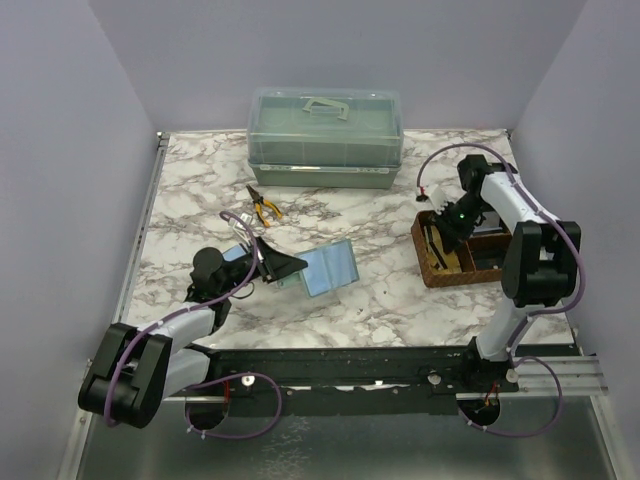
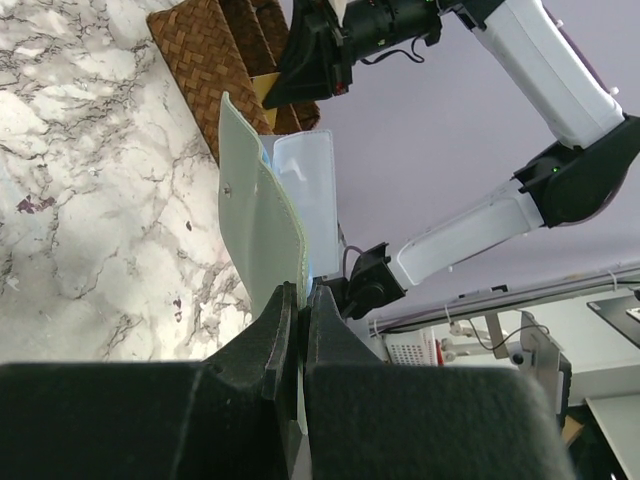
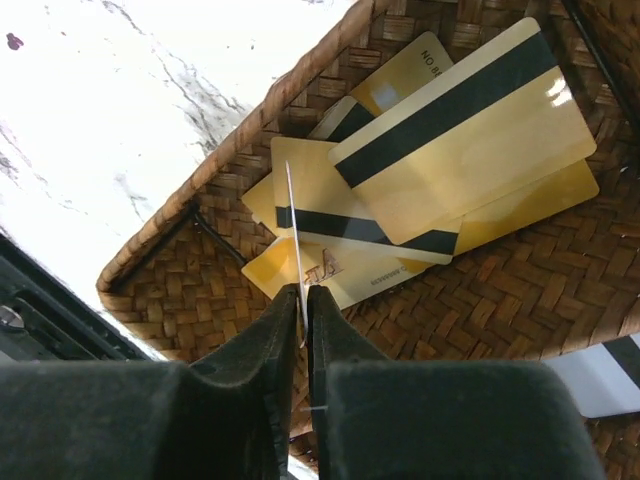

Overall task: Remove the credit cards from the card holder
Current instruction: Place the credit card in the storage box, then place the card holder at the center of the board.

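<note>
The card holder [image 1: 328, 267] hangs open above the marble table, grey-green outside [image 2: 255, 215] and pale blue inside. My left gripper [image 1: 283, 268] is shut on its left edge. My right gripper [image 1: 442, 243] hovers inside the brown woven basket [image 1: 432, 272], its jaws [image 3: 303, 292] pinched on a thin credit card [image 3: 291, 215] seen edge-on. Several gold credit cards [image 3: 460, 130] with black stripes lie overlapping on the basket floor [image 3: 500, 300] below it.
A translucent green lidded box [image 1: 325, 135] with a handle stands at the back centre. Yellow-handled pliers [image 1: 264, 208] lie on the table in front of it. A black rail runs along the near edge.
</note>
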`<state>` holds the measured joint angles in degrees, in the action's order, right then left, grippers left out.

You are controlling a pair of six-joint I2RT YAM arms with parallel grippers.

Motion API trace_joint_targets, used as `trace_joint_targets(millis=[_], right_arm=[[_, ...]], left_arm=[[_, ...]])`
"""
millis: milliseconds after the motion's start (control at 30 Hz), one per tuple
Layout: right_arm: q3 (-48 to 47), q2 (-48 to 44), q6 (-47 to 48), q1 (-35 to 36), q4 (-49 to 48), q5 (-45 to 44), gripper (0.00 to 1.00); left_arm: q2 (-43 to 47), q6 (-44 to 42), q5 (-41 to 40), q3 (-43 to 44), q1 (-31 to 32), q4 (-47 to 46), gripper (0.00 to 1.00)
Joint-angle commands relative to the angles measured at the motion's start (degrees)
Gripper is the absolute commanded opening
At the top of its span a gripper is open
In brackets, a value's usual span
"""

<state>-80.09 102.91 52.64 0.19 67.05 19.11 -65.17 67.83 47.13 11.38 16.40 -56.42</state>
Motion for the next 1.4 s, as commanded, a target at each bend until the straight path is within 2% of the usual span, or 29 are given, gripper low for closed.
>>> trace_joint_targets(millis=[0, 100, 167, 200, 233, 300, 433, 500, 567, 667, 767, 867, 933, 1000, 1133, 1200, 1267, 1367], right_arm=[[0.0, 1.0, -5.5, 0.2, -4.6, -1.8, 0.18], [-2.2, -2.8, -10.1, 0.2, -9.6, -5.3, 0.35], [-4.9, -6.2, -12.1, 0.2, -10.6, -2.7, 0.46], [-6.3, -7.8, -12.3, 0.2, -10.1, -0.2, 0.48], [-7.5, -9.1, -12.3, 0.2, -9.3, 4.2, 0.50], [-8.1, -11.7, -12.7, 0.2, -8.4, 20.4, 0.57], [-1.9, -13.7, -15.1, 2.6, -9.9, 51.9, 0.59], [1.0, -13.2, -17.9, 8.0, -12.9, 58.9, 0.57], [3.2, -12.4, -25.7, 15.8, -19.9, 55.3, 0.53], [4.6, -10.2, -36.3, 24.8, -28.9, 37.1, 0.44], [5.5, -8.5, -38.8, 25.5, -30.9, 33.8, 0.43], [10.4, -8.5, -40.4, 26.1, -34.0, 40.0, 0.45], [12.7, -8.2, -41.1, 27.9, -35.4, 39.4, 0.46], [14.2, -6.9, -42.9, 28.7, -36.8, 34.6, 0.46], [13.9, -1.6, -45.6, 28.6, -36.0, 17.4, 0.43], [15.2, -0.8, -46.9, 28.7, -37.9, 11.7, 0.42], [16.3, -0.1, -47.2, 28.6, -38.7, 10.6, 0.43], [16.3, 1.0, -46.8, 28.6, -38.1, 13.5, 0.45]], left_arm=[[-0.2, -0.9, 1.2, 1.3, 0.8, -0.3, 0.00], [-0.4, -0.7, 0.9, 1.5, 1.2, -0.2, 0.00], [-0.7, -0.6, 0.8, 1.6, 1.4, 0.0, 0.00], [-0.9, -0.5, 0.8, 1.7, 1.5, 0.1, 0.00], [-1.3, -0.4, 0.6, 1.8, 1.6, 0.3, 0.00], [-2.4, -0.2, 0.5, 2.2, 1.8, 0.3, 0.00], [-6.6, 1.0, 1.0, 3.5, 1.9, 0.8, 0.00], [-9.2, 1.5, 1.2, 4.0, 1.9, 1.0, 0.00], [-11.3, 1.4, 1.1, 4.3, 2.2, 1.1, 0.00], [-12.7, 1.7, 1.1, 4.9, 2.3, 1.1, 0.00], [-13.7, 1.5, 0.7, 4.8, 2.3, 1.4, 0.00], [-15.0, 1.4, 0.7, 4.5, 2.5, 1.5, 0.00], [-15.7, 1.2, 0.7, 4.7, 2.5, 1.5, 0.00], [-16.3, 1.1, 0.7, 5.0, 2.5, 1.6, 0.00], [-17.0, 0.9, 0.0, 4.9, 2.6, 1.8, 0.00], [-17.2, 0.7, -0.1, 4.7, 2.6, 2.0, 0.00], [-17.6, 0.5, -0.1, 4.7, 2.6, 2.4, 0.00], [-18.1, 0.2, -0.1, 4.9, 2.6, 3.1, 0.00]])
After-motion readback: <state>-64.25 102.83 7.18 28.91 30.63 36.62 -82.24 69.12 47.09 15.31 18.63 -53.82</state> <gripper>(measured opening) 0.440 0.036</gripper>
